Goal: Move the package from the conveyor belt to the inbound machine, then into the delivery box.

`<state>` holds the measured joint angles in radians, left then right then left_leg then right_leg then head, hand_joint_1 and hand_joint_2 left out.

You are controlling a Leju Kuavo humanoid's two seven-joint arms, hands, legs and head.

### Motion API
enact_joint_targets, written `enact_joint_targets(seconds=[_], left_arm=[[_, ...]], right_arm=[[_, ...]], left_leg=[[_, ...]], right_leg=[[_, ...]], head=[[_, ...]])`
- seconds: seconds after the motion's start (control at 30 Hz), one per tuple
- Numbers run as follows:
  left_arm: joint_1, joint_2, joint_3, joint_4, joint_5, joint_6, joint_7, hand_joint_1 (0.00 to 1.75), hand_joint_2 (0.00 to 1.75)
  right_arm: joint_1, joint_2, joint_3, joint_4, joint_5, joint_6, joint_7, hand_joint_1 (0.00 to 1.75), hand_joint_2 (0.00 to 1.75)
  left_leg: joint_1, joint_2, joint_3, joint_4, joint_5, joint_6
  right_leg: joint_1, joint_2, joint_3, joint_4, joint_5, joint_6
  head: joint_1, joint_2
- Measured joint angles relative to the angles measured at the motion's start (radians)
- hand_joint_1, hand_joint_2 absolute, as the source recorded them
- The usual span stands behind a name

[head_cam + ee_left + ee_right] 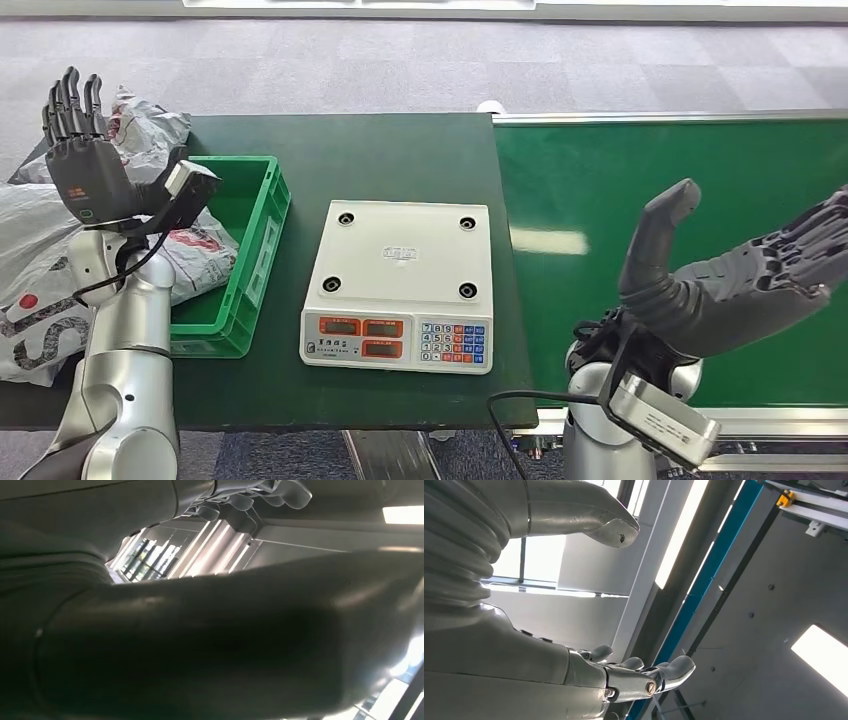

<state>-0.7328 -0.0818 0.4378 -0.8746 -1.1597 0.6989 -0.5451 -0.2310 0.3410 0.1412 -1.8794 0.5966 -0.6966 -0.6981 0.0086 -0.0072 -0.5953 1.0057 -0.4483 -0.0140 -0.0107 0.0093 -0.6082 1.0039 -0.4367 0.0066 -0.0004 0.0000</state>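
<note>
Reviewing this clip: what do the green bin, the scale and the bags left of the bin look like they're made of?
Green bin: looks like rigid moulded plastic, with a slight sheen and a ribbed wall.
Scale: seems to have a white plastic body with a matte top plate, four round dark spots at the corners and a printed keypad.
Bags: probably thin grey plastic film, crinkled and glossy, with red and black print.

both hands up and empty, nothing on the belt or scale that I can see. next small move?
Probably hold the right hand open above the conveyor belt and wait. The belt's visible stretch carries no package, the scale is bare, and the left hand is raised, holding nothing, beside the green bin, which already holds a bag.
</note>
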Motion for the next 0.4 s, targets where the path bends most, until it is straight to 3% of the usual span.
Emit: enact_joint_targets(seconds=[0.07,0.13,0.2,0.27,0.4], left_arm=[[0.005,-0.017,0.022,-0.038,0.117,0.0,-0.088,0.0,0.87],[0.024,-0.033,0.024,-0.102,0.34,0.0,-0.14,0.0,1.75],[0.054,-0.039,-0.013,-0.175,0.614,-0.012,-0.15,0.0,1.75],[0.094,-0.04,-0.08,-0.255,0.837,-0.082,-0.152,0.0,1.75],[0.205,-0.054,-0.215,-0.436,1.065,-0.376,-0.132,0.0,1.75]], right_arm=[[0.0,0.0,0.0,0.002,-0.006,0.0,0.0,0.0,1.75],[0.0,0.0,0.001,0.007,-0.031,0.0,0.0,0.0,1.75],[-0.001,0.0,0.007,0.017,-0.084,0.0,0.0,0.0,1.75],[-0.002,0.0,0.022,0.038,-0.163,0.0,0.001,0.0,1.75],[-0.003,-0.011,0.087,0.107,-0.365,0.046,0.01,0.0,1.75]], left_leg=[[0.0,0.0,0.0,0.0,0.0,0.0],[0.0,0.001,0.0,0.0,0.0,0.0],[0.0,0.001,0.0,0.0,-0.001,0.0],[0.0,-0.001,0.0,0.0,-0.001,0.0],[0.0,-0.003,0.0,0.0,-0.001,0.0]], right_leg=[[0.0,0.0,0.0,0.0,0.0,0.0],[0.0,0.001,0.0,0.0,0.0,0.0],[0.0,0.002,-0.001,0.0,0.0,0.0],[0.0,0.0,0.0,0.0,-0.001,0.0],[0.0,-0.002,0.001,0.0,-0.003,0.001]], head=[[0.0,0.0],[0.0,0.0],[0.0,0.0],[0.0,0.0],[0.0,0.0]])
